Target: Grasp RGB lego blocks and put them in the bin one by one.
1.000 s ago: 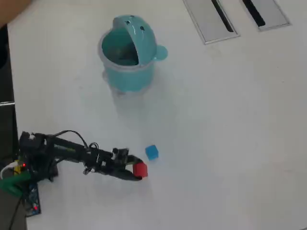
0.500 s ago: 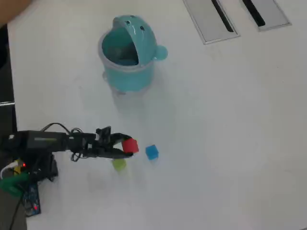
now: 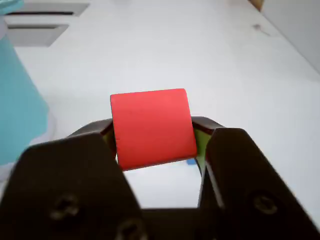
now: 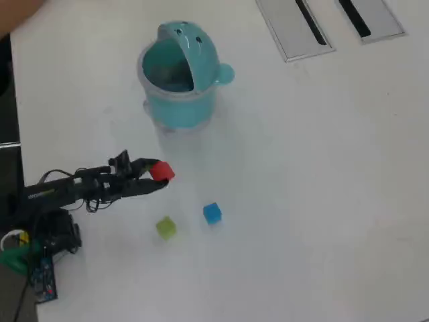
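My gripper is shut on the red cube, held above the table below and left of the teal bin in the overhead view. In the wrist view the red cube fills the space between the black jaws, with my gripper clamped on its sides. The bin's lid is flipped open. A teal wall of the bin shows at the left of the wrist view. The yellow-green cube and the blue cube lie on the table to the gripper's lower right.
Two grey slotted panels sit at the top right of the white table. The arm's base with wires stands at the table's left edge.
The gripper has carried the red cube up and away from the blue cube toward the bin. The yellow-green cube, hidden under the arm before, now shows.
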Available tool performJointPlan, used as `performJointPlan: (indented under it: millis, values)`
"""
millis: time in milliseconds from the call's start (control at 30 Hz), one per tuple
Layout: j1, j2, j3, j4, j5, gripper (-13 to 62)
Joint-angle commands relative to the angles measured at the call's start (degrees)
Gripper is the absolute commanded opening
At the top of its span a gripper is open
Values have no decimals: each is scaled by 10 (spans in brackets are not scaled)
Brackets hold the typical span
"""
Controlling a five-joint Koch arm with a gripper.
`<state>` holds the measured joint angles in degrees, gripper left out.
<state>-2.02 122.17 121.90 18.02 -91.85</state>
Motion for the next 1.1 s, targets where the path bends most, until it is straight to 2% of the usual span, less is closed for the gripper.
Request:
performJointPlan:
  millis: [0, 433, 1067]
  values:
    - [-23, 25, -25, -22, 0, 91]
    - [-145, 42, -52, -24, -41, 91]
    - [-265, -62, -163, -132, -166, 89]
